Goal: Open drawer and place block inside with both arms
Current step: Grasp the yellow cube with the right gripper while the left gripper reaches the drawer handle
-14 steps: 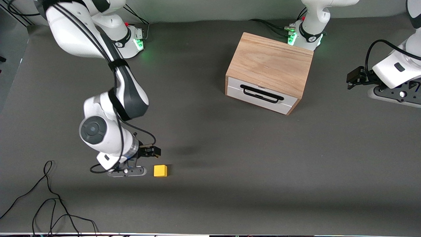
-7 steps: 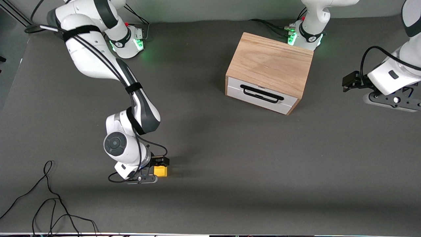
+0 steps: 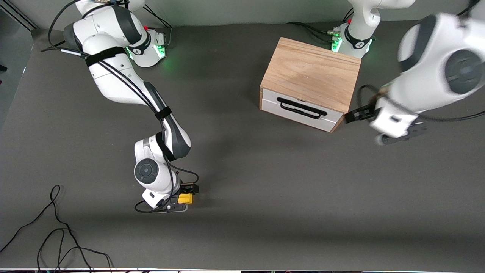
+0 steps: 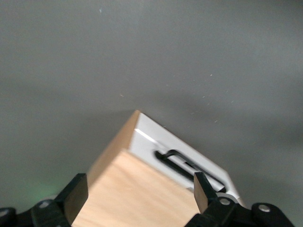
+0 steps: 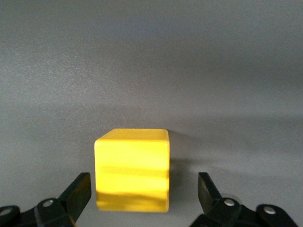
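- You have the right gripper [image 3: 184, 197] low over the bench near the edge closest to the front camera, toward the right arm's end.
- Its fingers [image 5: 75, 194] stand apart, one on each side of the block [image 3: 185, 198]; the right wrist view shows a gap between each finger and the block's faces, so nothing is clamped.
- The block [image 5: 132, 169] is a small yellow cube resting flat on the grey bench [image 3: 265, 182], between those spread fingers.
- Your left gripper [image 3: 354, 115] hangs in the air just beside the cabinet's corner at the left arm's end, higher than the cabinet's top.
- Its fingers [image 4: 75, 194] are spread wide with nothing between them; in the left wrist view the cabinet top and drawer front show through the gap.
- The cabinet [image 3: 312, 72] is a light oak box standing near the bench edge where the bases are, just in front of the left arm's green-lit base [image 3: 350, 40].
- The drawer [image 3: 303, 110] is fully closed, its white front flush with the cabinet and facing the front camera at a slight angle.
- The black bar handle [image 3: 301, 108] runs across the drawer front, and neither gripper touches it.
- A loose black cable [image 3: 57, 227] lies coiled near the bench corner at the right arm's end, closest to the front camera.
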`<state>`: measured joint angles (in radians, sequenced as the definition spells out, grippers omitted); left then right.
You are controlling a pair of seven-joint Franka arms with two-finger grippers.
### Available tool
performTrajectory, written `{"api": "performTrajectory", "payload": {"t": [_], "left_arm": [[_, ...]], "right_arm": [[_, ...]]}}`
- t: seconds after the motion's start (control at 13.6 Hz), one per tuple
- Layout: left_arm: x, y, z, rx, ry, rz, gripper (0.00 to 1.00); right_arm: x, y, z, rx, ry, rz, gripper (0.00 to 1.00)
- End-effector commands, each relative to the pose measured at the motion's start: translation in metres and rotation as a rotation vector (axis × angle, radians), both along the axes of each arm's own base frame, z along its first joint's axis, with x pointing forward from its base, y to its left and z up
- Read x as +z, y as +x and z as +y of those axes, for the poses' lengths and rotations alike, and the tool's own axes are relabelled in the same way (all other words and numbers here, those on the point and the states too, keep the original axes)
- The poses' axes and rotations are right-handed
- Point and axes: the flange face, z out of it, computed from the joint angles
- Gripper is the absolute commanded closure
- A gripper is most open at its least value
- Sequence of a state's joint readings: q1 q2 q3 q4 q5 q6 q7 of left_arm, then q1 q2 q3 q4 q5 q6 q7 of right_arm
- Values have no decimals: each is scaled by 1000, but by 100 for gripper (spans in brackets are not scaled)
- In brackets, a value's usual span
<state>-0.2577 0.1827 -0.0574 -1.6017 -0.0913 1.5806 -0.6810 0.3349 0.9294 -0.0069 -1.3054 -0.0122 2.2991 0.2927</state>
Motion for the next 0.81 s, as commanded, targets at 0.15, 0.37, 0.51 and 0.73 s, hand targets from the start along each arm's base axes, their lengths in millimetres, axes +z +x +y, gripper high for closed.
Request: {"api": "performTrajectory", "payload": {"t": [0.15, 0.37, 0.51, 0.73], "left_arm": [[-63, -11, -114, 338, 113, -21, 0], [-109, -11, -139, 488, 166, -3, 0], [-134, -15, -147, 568, 221, 29, 0], [-165, -30, -156, 589, 284, 71, 0]], "right_arm": [[11, 14, 6, 6, -5, -54, 0], [9, 14, 7, 9, -5, -57, 0], [8, 15, 6, 10, -5, -59, 8], [12, 17, 6, 24, -21, -71, 39]]}}
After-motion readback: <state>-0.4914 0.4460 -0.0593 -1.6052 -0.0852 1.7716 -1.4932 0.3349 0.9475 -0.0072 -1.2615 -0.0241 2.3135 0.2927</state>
